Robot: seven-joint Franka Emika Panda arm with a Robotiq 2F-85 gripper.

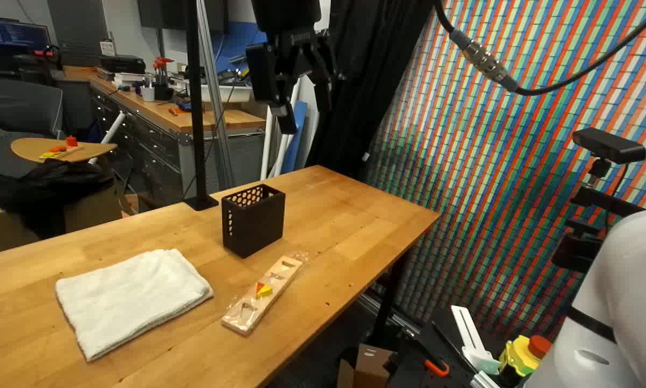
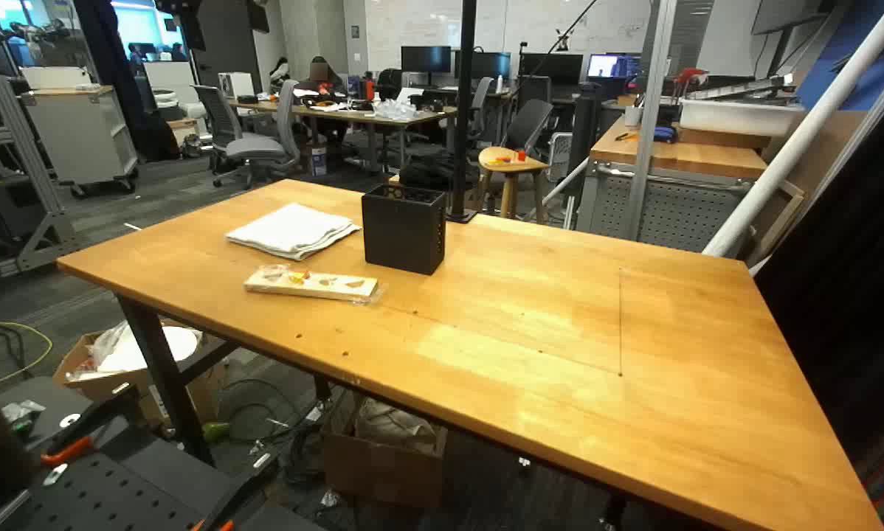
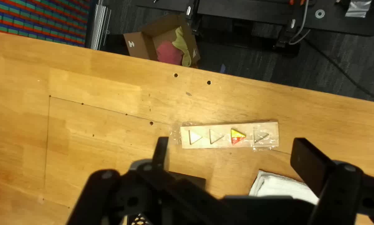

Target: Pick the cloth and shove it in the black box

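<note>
Cloth (image 1: 134, 302) flat on table (image 1: 366, 215), folded in layers, untouched, apart from the black box (image 1: 255, 223), w/ wood strip (image 3: 227, 142) lying nr both. Looks wider than the box mouth, so imo needs bunching to fit.

Step in hand is prob approach for the pick. How I'd run it:
- get over cloth b4 dropping; wrist view has only a corner of it, gripper (image 3: 231, 156) blocking more.
- aim mid-cloth, not the rim; pinch up a ridge thru all layers, else top ply likely peels & the rest unfolds.
- come down slow, tips just brushing wood; fabric should give easily, so don't press hard.
- lift till drooping corners clear the box rim; mind the black pole (image 1: 195, 108) nr the box at table edge.
- ctr over mouth, lower, release, then tuck stragglers w/ fingers together. Box looks light, may slide or tip if shoved off-ctr.

Gripper state: fingers spread wide, nothing btwn them. Strip shows in the gap in wrist view, but it's down on the table, not held.

Pose: gripper hangs well above table, fingers pointing down, seen in an exterior view; exact spot over the tabletop hard to call from there. Most of arm out of view; white link (image 1: 609, 280) at the side, prob the lower arm.
</note>
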